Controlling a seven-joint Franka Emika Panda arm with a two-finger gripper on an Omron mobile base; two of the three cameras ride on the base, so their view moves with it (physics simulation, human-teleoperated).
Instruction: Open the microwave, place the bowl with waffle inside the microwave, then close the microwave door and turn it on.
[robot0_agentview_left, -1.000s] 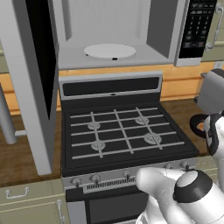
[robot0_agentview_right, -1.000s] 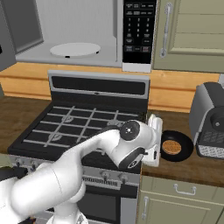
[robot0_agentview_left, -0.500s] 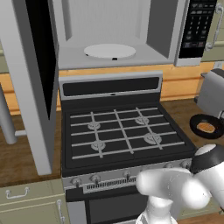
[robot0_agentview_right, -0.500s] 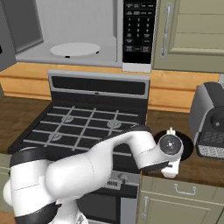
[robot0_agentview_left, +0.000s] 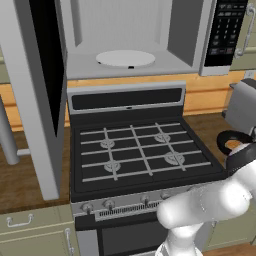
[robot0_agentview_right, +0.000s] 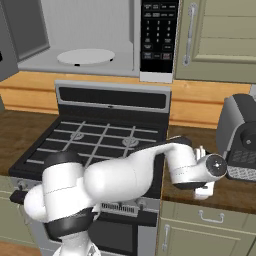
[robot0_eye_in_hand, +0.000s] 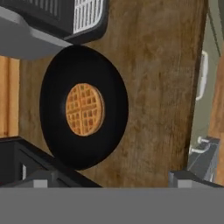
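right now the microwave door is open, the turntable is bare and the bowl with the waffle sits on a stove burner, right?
Not quite. The microwave door is open and the turntable is bare, but the bowl with the waffle sits on the wooden counter between the stove and the coffee machine, not on a burner. The hand view shows it.

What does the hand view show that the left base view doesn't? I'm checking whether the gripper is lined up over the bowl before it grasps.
Hand view alone: the waffle in full, lying in the middle of the bowl, and the gripper with its fingertips spread apart, off the bowl's rim.

Left base view alone: the microwave with the microwave door swung open, its turntable bare, and most of the stove.

Both: the bowl on the wooden counter beside the coffee machine, not yet lifted.
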